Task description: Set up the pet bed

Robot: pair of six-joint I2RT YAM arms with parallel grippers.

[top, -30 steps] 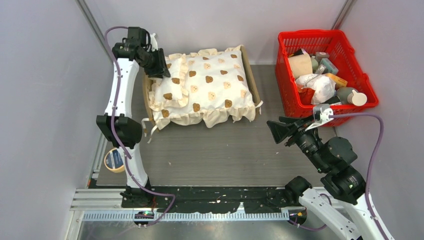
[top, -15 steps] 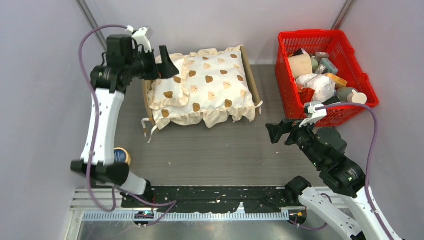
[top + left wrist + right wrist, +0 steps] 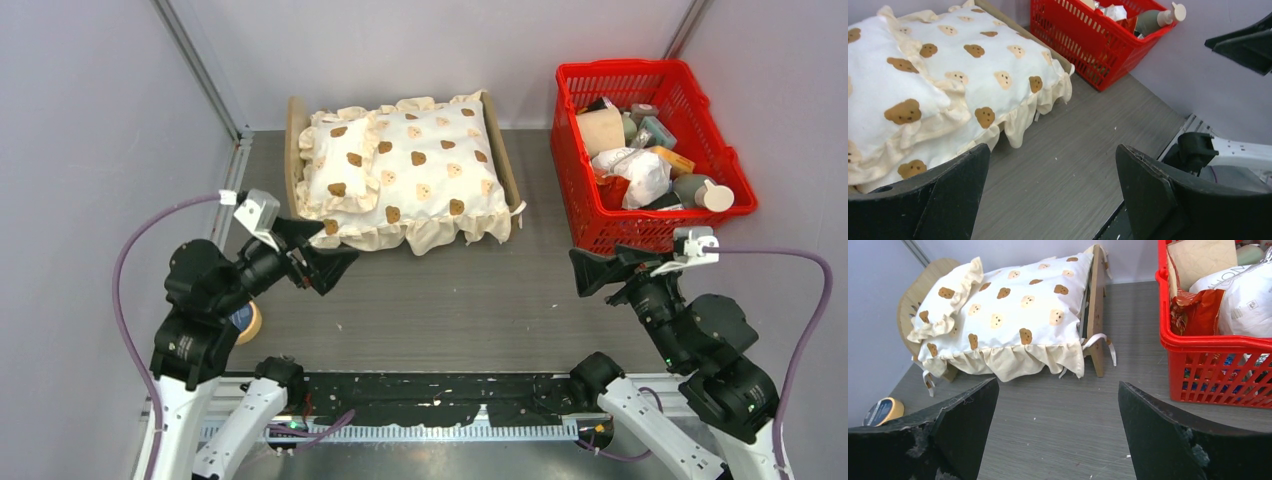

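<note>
The pet bed, a light-wood frame with an arched headboard, stands at the back of the table; its frame also shows in the right wrist view. A cream bear-print ruffled cushion covers it, with a small bear-print pillow at the headboard end. The striped base is hidden under the cushion. My left gripper is open and empty, in front of the bed's left corner. My right gripper is open and empty, in front of the red basket, pointing toward the bed.
A red basket full of packets and bottles stands at the back right. A roll of tape lies at the left near edge, partly behind my left arm. Grey walls close in the sides and back.
My left arm has pulled back from the headboard and pillow and risen toward the near side. My right gripper has shifted slightly right. The bed, cushion and pillow have not moved.
</note>
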